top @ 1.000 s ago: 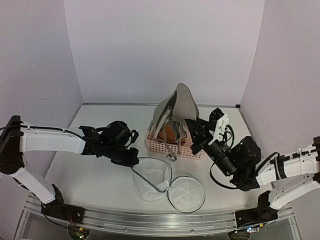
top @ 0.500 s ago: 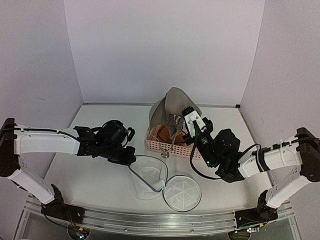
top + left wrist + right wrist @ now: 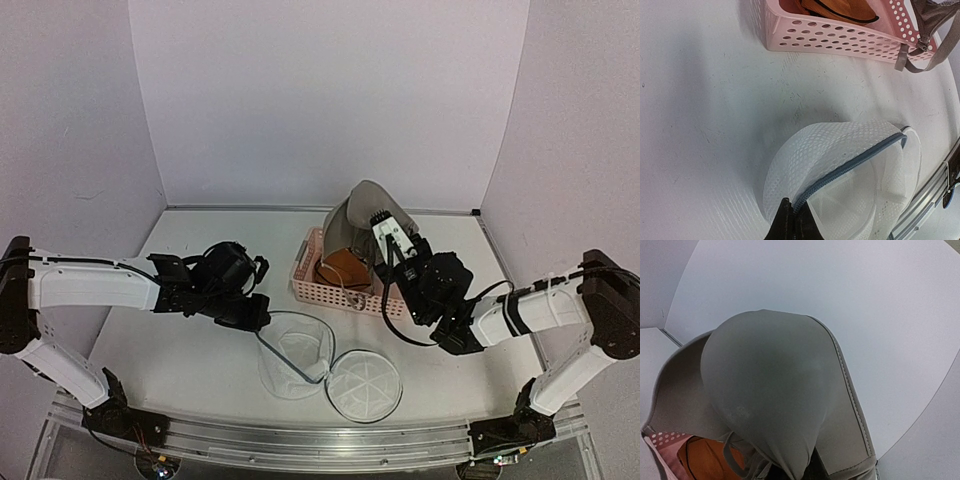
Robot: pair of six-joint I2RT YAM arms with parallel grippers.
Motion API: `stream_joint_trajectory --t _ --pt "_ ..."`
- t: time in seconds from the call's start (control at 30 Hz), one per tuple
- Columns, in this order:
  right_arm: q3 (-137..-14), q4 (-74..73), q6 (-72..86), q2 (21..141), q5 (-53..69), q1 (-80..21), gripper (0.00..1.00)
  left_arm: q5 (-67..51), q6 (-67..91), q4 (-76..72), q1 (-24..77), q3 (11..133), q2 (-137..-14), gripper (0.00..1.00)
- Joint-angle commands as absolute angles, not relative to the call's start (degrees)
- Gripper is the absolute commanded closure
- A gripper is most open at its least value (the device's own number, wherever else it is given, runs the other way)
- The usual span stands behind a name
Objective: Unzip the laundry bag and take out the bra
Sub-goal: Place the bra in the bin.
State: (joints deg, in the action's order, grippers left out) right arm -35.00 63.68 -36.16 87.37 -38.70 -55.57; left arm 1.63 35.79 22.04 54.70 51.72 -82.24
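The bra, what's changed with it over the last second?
The right gripper, shut on the bra, turned and came down over the pink basket, and the bra sank slightly lower into it. The left gripper stayed shut on the rim of the laundry bag; bag and basket kept their places.

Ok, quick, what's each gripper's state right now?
Left gripper: closed on the laundry bag at its zipper edge.
Right gripper: closed on the bra.

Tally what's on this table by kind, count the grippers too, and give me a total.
laundry bag: 1
bra: 1
pink basket: 1
orange garment: 1
grippers, the left gripper and the right gripper: 2
Total: 6
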Motion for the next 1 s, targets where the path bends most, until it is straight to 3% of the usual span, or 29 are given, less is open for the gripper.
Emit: stream_joint_trajectory --t 0.0,0.4,0.73,0.97 --pt "-35.19 60.85 -33.67 86.72 -40.18 -53.2 1.0 2.27 34.81 21.19 54.41 52.64 -81.22 1.0" --pt "-38.87 37.55 -24.7 88.71 -37.68 -48.08 1.0 2.11 35.07 21.33 54.4 52.47 -80.61 1.0" --pt "-51.51 12.87 -16.45 93.27 -32.34 -44.19 1.0 1.5 34.81 21.43 54.42 52.86 -80.73 1.0" --pt "-61.43 0.22 -13.85 98.44 -26.01 -41.63 0.86 1.4 34.72 21.53 54.4 52.71 -80.06 1.0"
